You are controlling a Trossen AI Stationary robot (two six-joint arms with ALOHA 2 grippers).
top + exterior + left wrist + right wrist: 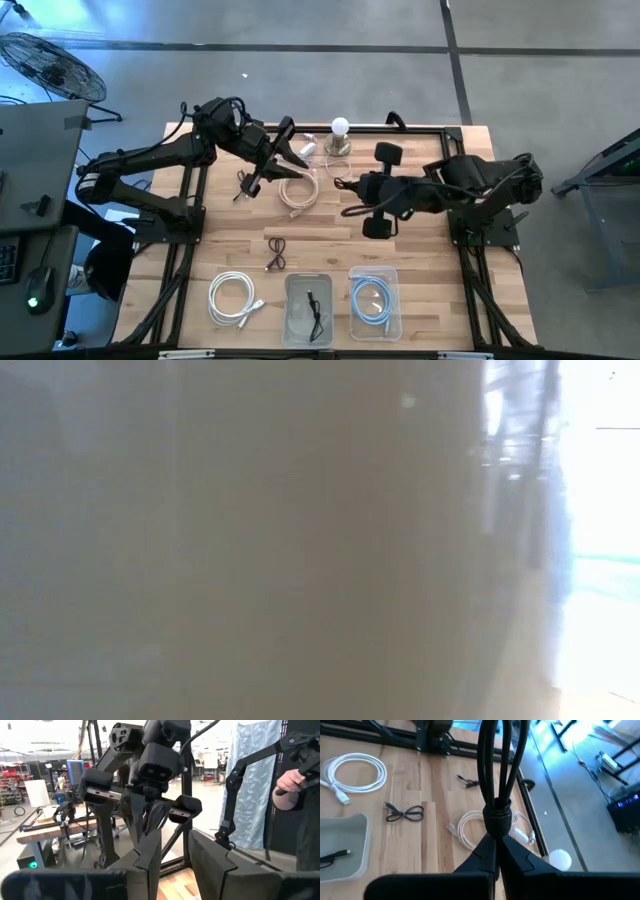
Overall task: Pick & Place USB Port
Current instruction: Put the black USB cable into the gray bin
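High view: two clear bins at the near edge each hold a cable, black in the middle bin (309, 310) and blue in the right bin (375, 303), so sorting seems partly done. The right gripper (496, 851) has its jaws closed on a bundled black cable (496, 815) held above the tabletop (430, 280). The left gripper (175, 855), jaws slightly apart and empty, hangs over a beige cable (298, 194) at the far middle.

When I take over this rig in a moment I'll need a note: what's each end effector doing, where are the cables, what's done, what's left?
Right end effector: shut on black cable bundle, above mid-table.
Left end effector: open, empty, near the far side.
Done: black cable in middle tray, blue cable in right tray.
Loose: far white coil, near white coil, small black cable.
Left: probably place the held bundle; destination unclear.
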